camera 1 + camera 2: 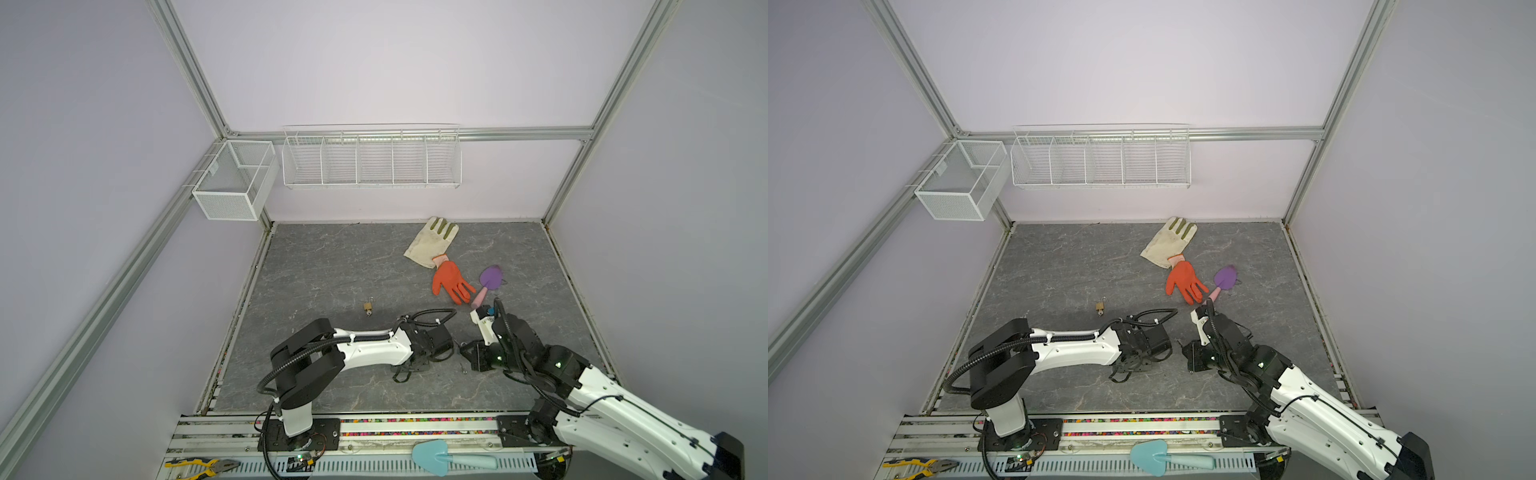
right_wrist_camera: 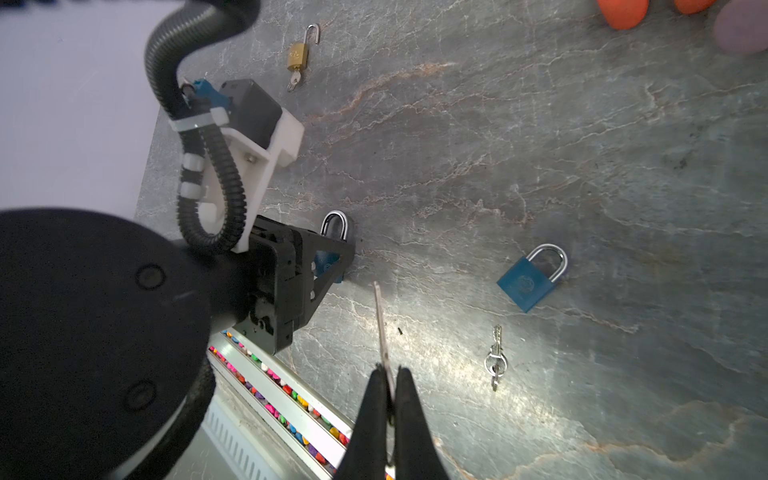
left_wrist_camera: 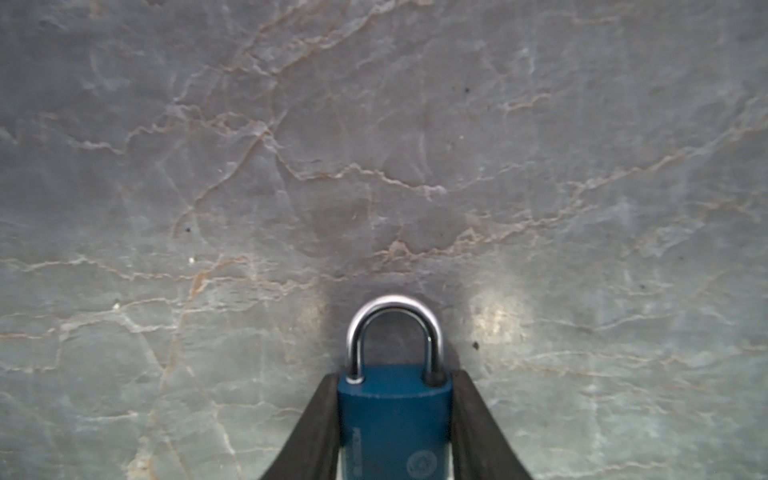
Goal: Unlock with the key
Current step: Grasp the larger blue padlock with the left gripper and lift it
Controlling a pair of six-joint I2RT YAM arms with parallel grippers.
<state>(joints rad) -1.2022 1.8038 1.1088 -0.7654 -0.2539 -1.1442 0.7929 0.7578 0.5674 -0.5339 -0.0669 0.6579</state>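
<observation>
On the table [image 1: 332, 270] just ahead of the arm bases, the left gripper [image 3: 395, 374] clasps a blue padlock [image 3: 392, 424] by its sides. The right gripper [image 2: 390, 370] pinches a key [image 2: 380, 324], blade roughly in line with the lock's length, tip still well away from it. Three padlocks: this one, a loose blue padlock [image 2: 528, 282], a brass padlock [image 2: 297, 54]. One key bunch [image 2: 496, 357] lies spare.
</observation>
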